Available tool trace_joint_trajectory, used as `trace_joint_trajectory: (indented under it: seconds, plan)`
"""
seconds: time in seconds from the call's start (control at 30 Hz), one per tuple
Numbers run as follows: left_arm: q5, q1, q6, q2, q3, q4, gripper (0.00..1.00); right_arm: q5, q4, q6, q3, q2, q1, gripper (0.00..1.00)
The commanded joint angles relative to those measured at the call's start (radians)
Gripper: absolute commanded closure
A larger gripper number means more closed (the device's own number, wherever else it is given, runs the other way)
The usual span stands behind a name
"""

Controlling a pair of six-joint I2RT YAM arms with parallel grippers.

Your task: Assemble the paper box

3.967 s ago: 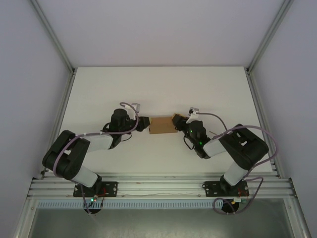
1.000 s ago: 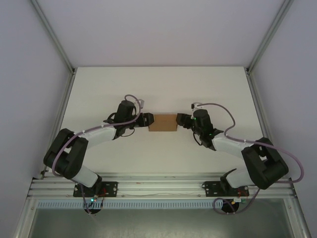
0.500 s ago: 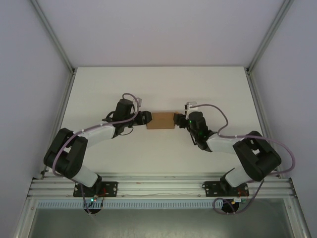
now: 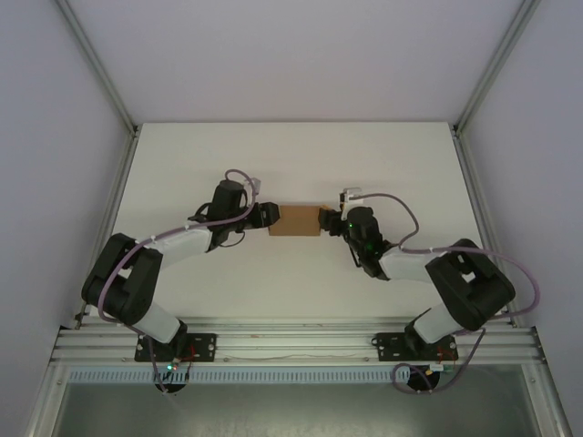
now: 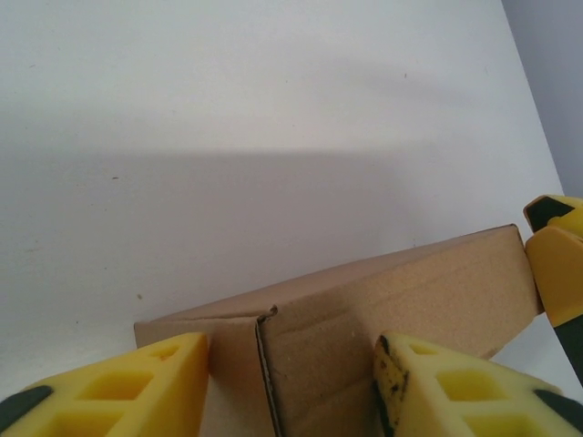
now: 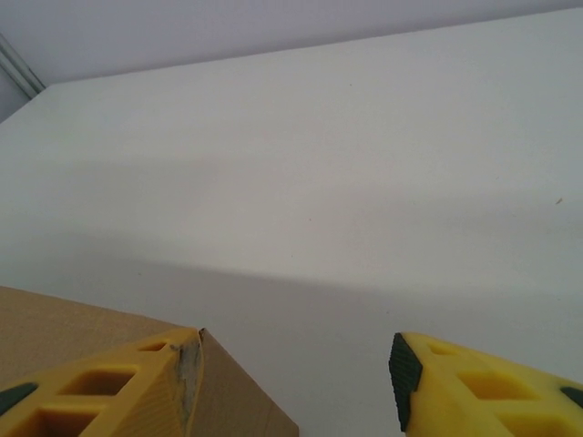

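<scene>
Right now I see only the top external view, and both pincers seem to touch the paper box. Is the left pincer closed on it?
Observer: No. In the left wrist view the left pincer is spread wide, and a corner of the paper box sits between its fingers.
Operator: And the right pincer?
Observer: In the right wrist view the right pincer is open too. One finger lies at the box's corner, and bare table shows in the gap to the other.
</scene>
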Motion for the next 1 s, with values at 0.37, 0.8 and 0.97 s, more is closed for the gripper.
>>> trace_joint_trajectory:
  seconds: [0.37,0.8,0.97]
  plan:
    - [-0.292,-0.015,0.157,-0.145,0.293,-0.406,0.00,-0.285,-0.641,-0.244,0.363,-0.118,-0.022,0.00]
    - [-0.584,0.122,0.014,-0.433,-0.012,-0.480,0.00,-0.539,-1.246,-0.974,0.845,0.225,0.015,0.01]
    - [-0.612,0.131,0.004,-0.504,-0.084,-0.474,0.00,-0.438,-1.359,-1.012,0.995,0.378,0.048,0.05]
